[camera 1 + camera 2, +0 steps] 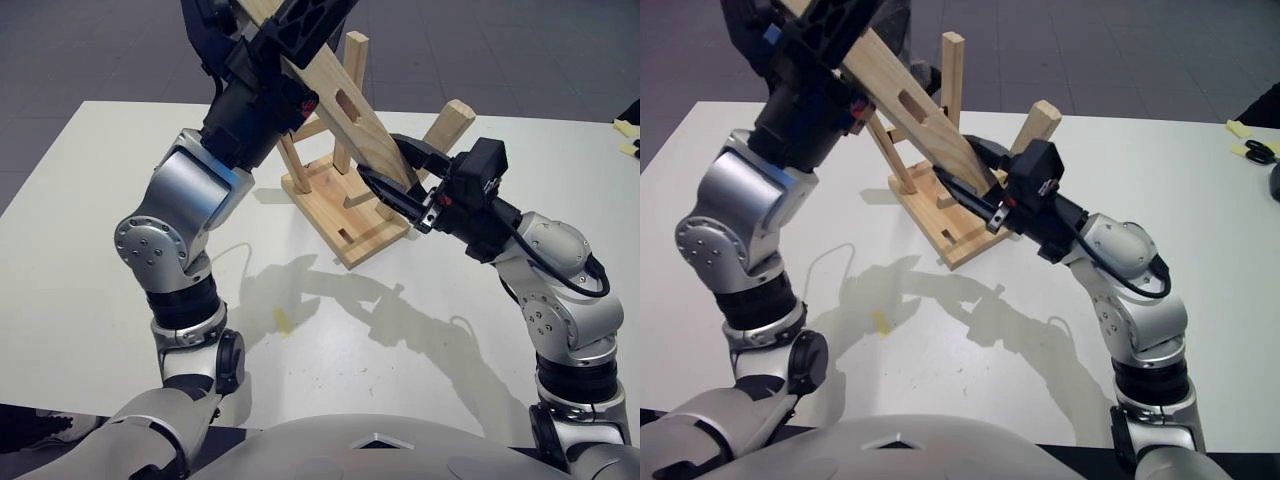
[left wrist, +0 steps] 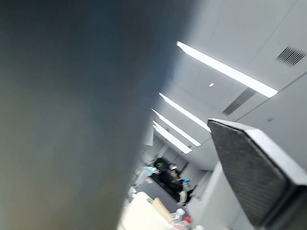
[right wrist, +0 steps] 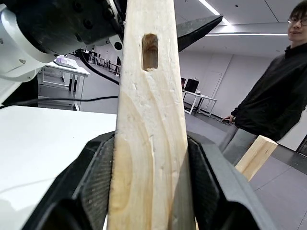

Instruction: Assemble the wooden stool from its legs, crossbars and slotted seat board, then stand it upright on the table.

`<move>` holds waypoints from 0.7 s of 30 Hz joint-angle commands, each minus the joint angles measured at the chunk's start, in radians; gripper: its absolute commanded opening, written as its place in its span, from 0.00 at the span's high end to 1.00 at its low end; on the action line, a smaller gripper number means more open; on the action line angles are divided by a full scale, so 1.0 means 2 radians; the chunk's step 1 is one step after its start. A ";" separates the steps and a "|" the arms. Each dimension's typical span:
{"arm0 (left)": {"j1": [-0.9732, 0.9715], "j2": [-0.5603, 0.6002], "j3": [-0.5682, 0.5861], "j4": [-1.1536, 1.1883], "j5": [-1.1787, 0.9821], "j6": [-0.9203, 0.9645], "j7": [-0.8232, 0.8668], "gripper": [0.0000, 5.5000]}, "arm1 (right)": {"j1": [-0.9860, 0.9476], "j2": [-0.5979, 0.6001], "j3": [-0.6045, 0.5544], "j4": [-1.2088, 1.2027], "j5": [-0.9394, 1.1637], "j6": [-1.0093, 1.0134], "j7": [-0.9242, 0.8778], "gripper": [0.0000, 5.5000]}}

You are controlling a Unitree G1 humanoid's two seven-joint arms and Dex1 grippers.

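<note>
Your left arm (image 1: 190, 195) and right arm (image 1: 565, 300) are rounded silver shells with black joints. Screws ring the left elbow disc (image 1: 150, 250). A black cable (image 1: 575, 291) loops off the right.

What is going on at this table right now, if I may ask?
The robot is assembling a wooden stool. It holds one wooden leg with the right arm: the left gripper is open near its upper end, the right gripper low down, just above the seat board. The board lies on the table with other legs already standing up from it.
</note>
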 commanded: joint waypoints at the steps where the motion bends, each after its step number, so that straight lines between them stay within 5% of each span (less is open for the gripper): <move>1: 0.012 0.055 0.013 -0.006 0.025 0.001 -0.006 0.24 | -0.005 -0.011 0.004 -0.012 -0.012 0.002 0.002 0.63; 17: 0.047 0.105 0.010 -0.040 0.003 -0.016 -0.014 0.75 | 0.008 -0.008 0.002 -0.006 -0.036 -0.009 -0.003 0.63; 21: 0.039 0.101 0.001 -0.037 0.011 -0.027 -0.012 0.80 | 0.007 -0.008 0.004 -0.002 -0.039 -0.013 -0.002 0.63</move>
